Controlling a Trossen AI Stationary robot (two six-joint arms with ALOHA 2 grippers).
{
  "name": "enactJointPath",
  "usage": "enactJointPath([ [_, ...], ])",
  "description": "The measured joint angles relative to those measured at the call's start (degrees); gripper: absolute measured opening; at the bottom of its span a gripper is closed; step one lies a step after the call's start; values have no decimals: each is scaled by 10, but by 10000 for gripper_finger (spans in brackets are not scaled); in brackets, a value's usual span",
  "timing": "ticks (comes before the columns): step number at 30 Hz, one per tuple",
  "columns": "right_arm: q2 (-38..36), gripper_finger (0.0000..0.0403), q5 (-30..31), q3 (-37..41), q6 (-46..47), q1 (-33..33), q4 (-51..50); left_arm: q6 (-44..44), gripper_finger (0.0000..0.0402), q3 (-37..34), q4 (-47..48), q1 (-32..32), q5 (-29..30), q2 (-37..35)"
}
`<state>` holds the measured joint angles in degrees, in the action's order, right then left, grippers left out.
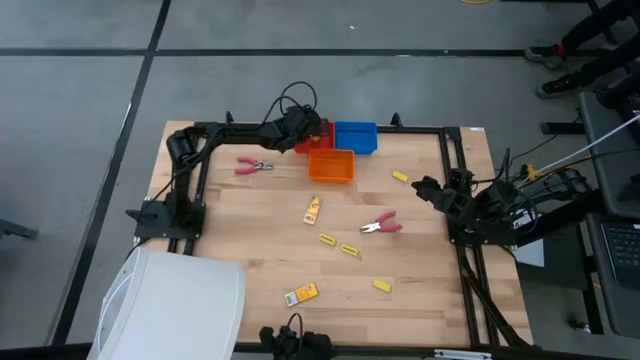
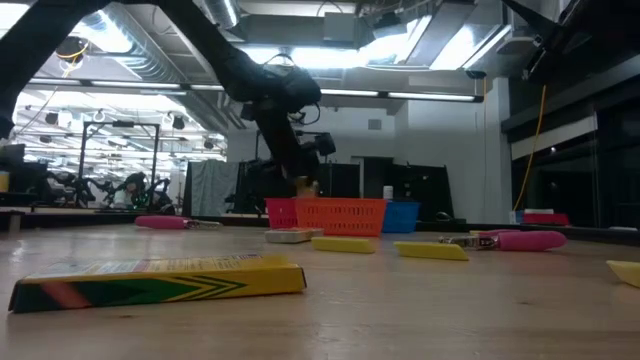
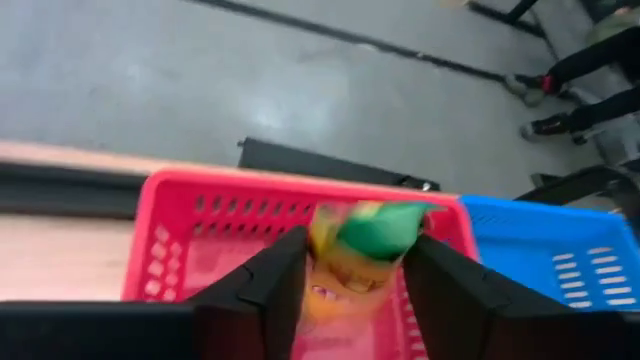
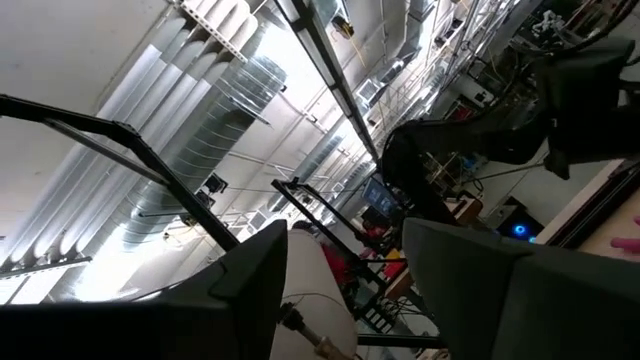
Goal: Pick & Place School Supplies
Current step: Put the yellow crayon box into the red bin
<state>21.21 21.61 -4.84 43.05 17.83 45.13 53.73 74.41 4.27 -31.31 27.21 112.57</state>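
From above we see the left gripper (image 1: pixel 304 131) over the red bin (image 1: pixel 311 143) at the table's far edge, beside the blue bin (image 1: pixel 355 137) and orange bin (image 1: pixel 331 166). Loose supplies lie on the wood: pink-handled pliers (image 1: pixel 253 166), a crayon packet (image 1: pixel 312 209). The left wrist view alone shows the release: fingers (image 3: pixel 275 290) opening around a yellow-green packet (image 3: pixel 362 250) above the red bin. The right gripper (image 1: pixel 428 189) waits near the table's right edge (its wrist view points at the ceiling, fingers apart).

The packet (image 3: pixel 355 255) between the left gripper's (image 3: pixel 352 285) fingers is blurred, its lower end hidden; the blue bin (image 3: pixel 560 262) is cut off
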Motion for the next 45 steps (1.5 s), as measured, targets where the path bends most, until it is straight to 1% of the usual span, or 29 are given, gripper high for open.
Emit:
enactJointPath([
  [4,0,205,2,0,0,8,0,-34,206,0,-42,-3,-1,-7],
  [5,0,205,3,0,0,9,0,-43,214,0,-46,-4,-10,-11],
  [9,0,205,10,0,0,15,0,-92,232,0,-66,-3,-35,-32],
  [10,0,205,11,0,0,16,0,-107,233,0,-71,-2,-53,-39],
  [12,0,205,14,0,0,19,-1,-136,234,0,-72,1,-99,-52],
  [16,0,205,14,0,0,23,-1,-165,234,0,-55,19,-252,-77],
  [18,0,205,15,0,0,26,-1,-161,234,0,-1,38,-321,-88],
  [20,0,205,15,0,0,29,-1,-151,232,0,100,65,-349,-97],
  [22,0,205,15,0,0,33,0,-134,228,0,215,106,-343,-104],
  [24,0,205,15,0,0,36,2,-111,226,0,291,160,-312,-108],
  [25,0,205,15,0,0,37,3,-93,225,0,315,189,-296,-109],
  [29,0,205,20,0,0,38,3,28,224,0,331,297,-239,-111],
  [32,0,205,20,0,0,38,6,156,224,0,340,347,-192,-100],
  [34,0,205,19,0,0,38,11,216,224,0,336,360,-168,-87],
  [37,0,205,15,0,0,38,24,253,224,0,331,354,-157,-67],
  [39,0,205,9,0,0,38,30,244,224,0,330,342,-174,-52],
  [42,0,205,0,0,0,38,33,206,224,0,329,320,-210,-31],
  [45,0,205,-7,0,5,38,33,172,224,0,324,306,-215,-23],
])
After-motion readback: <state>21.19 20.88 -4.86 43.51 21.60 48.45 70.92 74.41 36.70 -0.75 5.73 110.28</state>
